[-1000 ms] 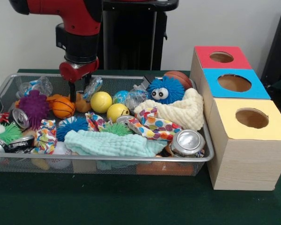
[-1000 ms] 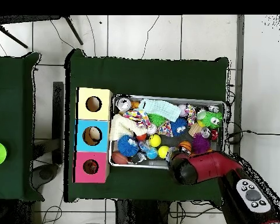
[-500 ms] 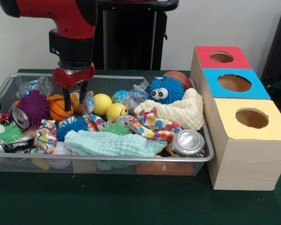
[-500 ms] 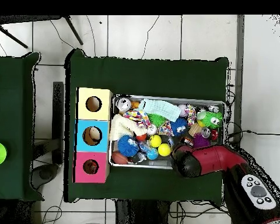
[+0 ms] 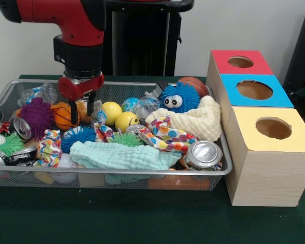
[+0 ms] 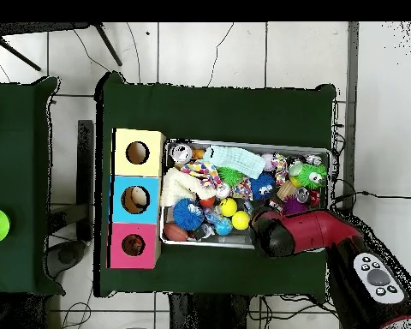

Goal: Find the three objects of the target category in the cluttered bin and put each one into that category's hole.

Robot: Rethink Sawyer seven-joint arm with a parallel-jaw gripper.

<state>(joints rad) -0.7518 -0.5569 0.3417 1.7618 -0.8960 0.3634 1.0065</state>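
Observation:
My gripper (image 5: 83, 115) hangs low in the wire bin (image 5: 117, 174), at its back left in the front view. It is open, one finger (image 5: 73, 116) against a small orange basketball (image 5: 64, 116), the other (image 5: 91, 108) beside a yellow ball (image 5: 111, 111). An orange toy (image 5: 83, 109) shows between them. Three boxes stand to the right of the bin, with a red hole (image 5: 240, 62), a blue hole (image 5: 254, 90) and a yellow hole (image 5: 273, 128). In the overhead view the arm (image 6: 277, 236) hides the gripper.
The bin also holds a second yellow ball (image 5: 127, 121), a blue fuzzy toy with eyes (image 5: 179, 97), a purple spiky ball (image 5: 36, 117), a brown ball (image 5: 193, 84), cans (image 5: 204, 154), a mint cloth (image 5: 122, 155) and a cream cloth (image 5: 198, 119).
The arm has shifted toward the front of the bin at the same height, so the open fingers now reach in among the orange toys. The clear and blue wrapper by the gripper now sits lower in the front view.

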